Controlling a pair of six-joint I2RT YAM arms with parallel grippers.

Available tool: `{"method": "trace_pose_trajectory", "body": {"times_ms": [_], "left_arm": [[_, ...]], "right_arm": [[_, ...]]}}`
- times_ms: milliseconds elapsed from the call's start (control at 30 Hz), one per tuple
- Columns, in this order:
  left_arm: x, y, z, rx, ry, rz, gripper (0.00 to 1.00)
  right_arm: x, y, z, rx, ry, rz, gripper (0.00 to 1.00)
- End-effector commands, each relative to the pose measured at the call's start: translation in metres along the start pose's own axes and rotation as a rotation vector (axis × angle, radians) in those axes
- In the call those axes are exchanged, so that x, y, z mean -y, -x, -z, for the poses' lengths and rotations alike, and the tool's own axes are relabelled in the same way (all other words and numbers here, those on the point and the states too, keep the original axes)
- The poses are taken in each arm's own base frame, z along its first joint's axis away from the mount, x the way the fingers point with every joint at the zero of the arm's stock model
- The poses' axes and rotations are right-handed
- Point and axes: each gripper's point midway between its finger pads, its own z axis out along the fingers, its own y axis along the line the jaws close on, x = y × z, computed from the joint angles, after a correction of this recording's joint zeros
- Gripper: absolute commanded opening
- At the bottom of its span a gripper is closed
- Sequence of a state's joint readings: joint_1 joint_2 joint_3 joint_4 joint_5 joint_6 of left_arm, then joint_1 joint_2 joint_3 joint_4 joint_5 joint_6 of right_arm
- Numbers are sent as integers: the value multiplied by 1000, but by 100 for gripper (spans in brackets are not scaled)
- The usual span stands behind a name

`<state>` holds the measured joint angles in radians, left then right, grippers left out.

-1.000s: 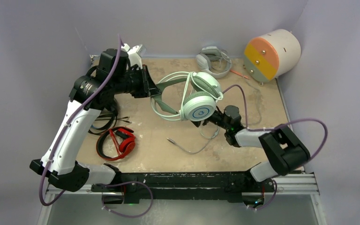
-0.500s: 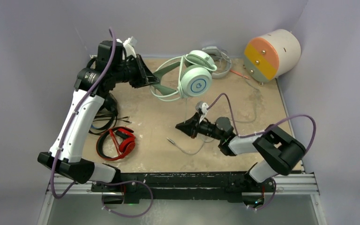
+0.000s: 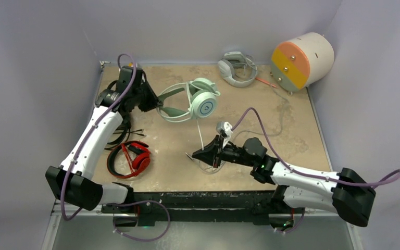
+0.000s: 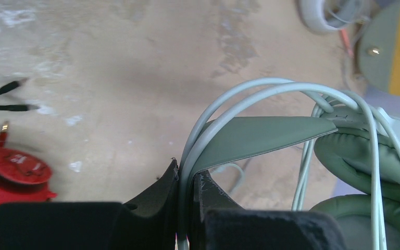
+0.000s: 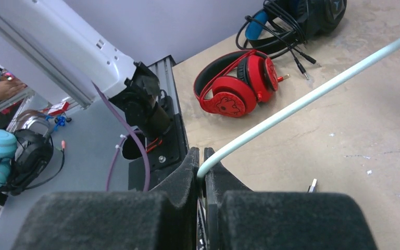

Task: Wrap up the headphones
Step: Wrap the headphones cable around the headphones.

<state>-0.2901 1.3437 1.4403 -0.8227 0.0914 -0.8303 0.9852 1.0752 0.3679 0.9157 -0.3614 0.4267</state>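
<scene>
The mint-green headphones (image 3: 198, 101) hang above the table's back left, held by the headband (image 4: 260, 138). My left gripper (image 3: 153, 100) (image 4: 187, 174) is shut on that band's thin wire hoops. Their pale cable (image 3: 199, 130) (image 5: 302, 99) runs down from the ear cup to my right gripper (image 3: 195, 154) (image 5: 201, 156), which is shut on it over the table's middle. The grey-white headset's metal plug (image 5: 312, 185) lies on the table close by. The red-and-black headphones (image 3: 133, 159) (image 5: 237, 86) lie at the front left. The black-and-blue headphones (image 3: 117, 133) (image 5: 297, 18) sit behind them, partly hidden by my left arm.
A grey-white headset (image 3: 237, 67) rests at the back edge. An orange, yellow and green cylinder (image 3: 299, 60) lies at the back right corner, with a thin orange stick (image 3: 265, 82) beside it. Grey walls close in the left, back and right sides.
My right gripper went from open to shut on the mint cable and moved left and nearer. My left arm carried the mint headphones to the left.
</scene>
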Motion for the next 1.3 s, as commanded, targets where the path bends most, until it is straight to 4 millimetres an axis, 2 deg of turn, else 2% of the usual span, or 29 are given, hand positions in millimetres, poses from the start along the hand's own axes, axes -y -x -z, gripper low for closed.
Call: {"method": "trace_pose_trajectory", "body": {"times_ms": [0, 100, 233, 467, 667, 900, 967, 1067, 1100, 1167, 1267], "left_arm": [[-2, 63, 7, 331, 13, 77, 0], [-8, 49, -4, 295, 21, 83, 0], [-5, 34, -13, 289, -6, 77, 0], [-4, 18, -23, 326, 17, 58, 0], [-26, 11, -26, 388, 101, 24, 0], [-54, -1, -22, 439, 203, -33, 0], [-61, -5, -22, 437, 231, -55, 0], [-66, -11, -20, 417, 248, -99, 0], [-66, -12, -19, 407, 250, -116, 0], [-67, -15, -15, 384, 258, -150, 0], [-70, -17, -6, 344, 285, -202, 0]], "right_arm": [[-12, -1, -3, -201, -34, -71, 3], [-21, 3, -11, -252, 2, -109, 4], [-34, 10, -27, -259, 87, -171, 6], [-28, 36, -50, -167, 41, -233, 15], [-31, 65, -46, -54, 9, -265, 20], [-34, 113, -30, 89, -60, -225, 27], [-33, 124, -28, 93, -90, -193, 25], [-32, 135, -27, 51, -130, -124, 19], [-29, 131, -25, 5, -158, -109, 16], [-22, 134, -22, -35, -207, -55, 8], [-10, 129, -10, -123, -292, 27, 2]]}}
